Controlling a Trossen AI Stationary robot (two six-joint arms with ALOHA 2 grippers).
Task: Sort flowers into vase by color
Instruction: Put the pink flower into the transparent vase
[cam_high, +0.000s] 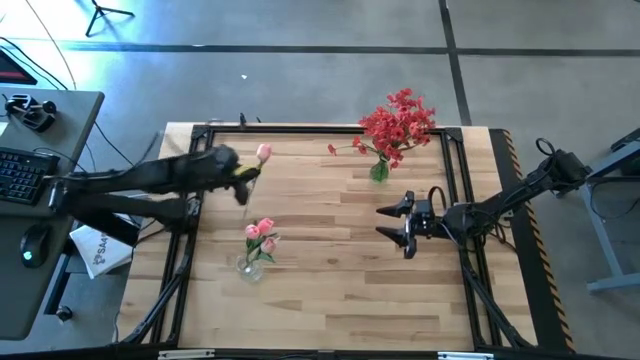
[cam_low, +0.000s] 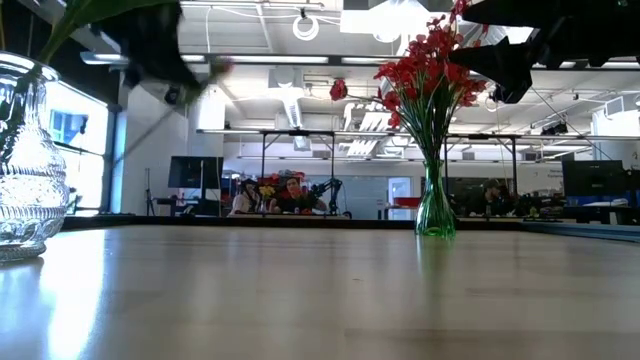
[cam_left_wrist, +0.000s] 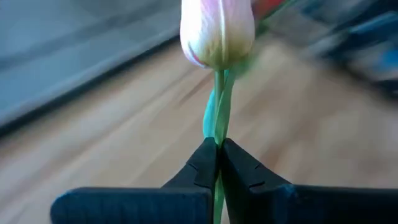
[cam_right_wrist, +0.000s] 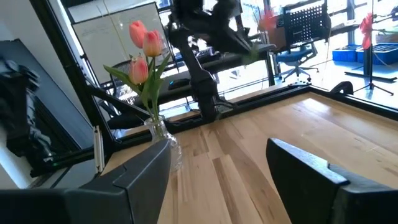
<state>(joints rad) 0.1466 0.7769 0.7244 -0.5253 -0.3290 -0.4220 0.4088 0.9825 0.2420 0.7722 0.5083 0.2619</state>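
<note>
My left gripper (cam_high: 243, 176) is over the table's left far part, shut on a pink tulip (cam_high: 263, 153) whose bud (cam_left_wrist: 217, 31) sticks out past the fingers. A clear glass vase (cam_high: 252, 262) at the left near part holds three pink tulips (cam_high: 260, 235); it also shows in the right wrist view (cam_right_wrist: 163, 134) and at the low view's left edge (cam_low: 25, 160). A green glass vase (cam_high: 379, 170) near the far edge holds the red flowers (cam_high: 398, 125), also seen in the low view (cam_low: 430, 70). My right gripper (cam_high: 398, 226) is open, right of the table's middle, touching nothing. My left gripper pinches the pink tulip's green stem (cam_left_wrist: 219, 127) between its two fingers (cam_left_wrist: 202, 165), a short way below the bud. The flower is lifted clear of the table, and the bud stands out beyond the fingertips.
The bare wooden tabletop (cam_high: 330, 290) lies between the two vases and along the near side. A dark metal frame (cam_high: 465, 200) runs along the table's edges. A desk with a keyboard (cam_high: 20, 175) stands off the table's left.
</note>
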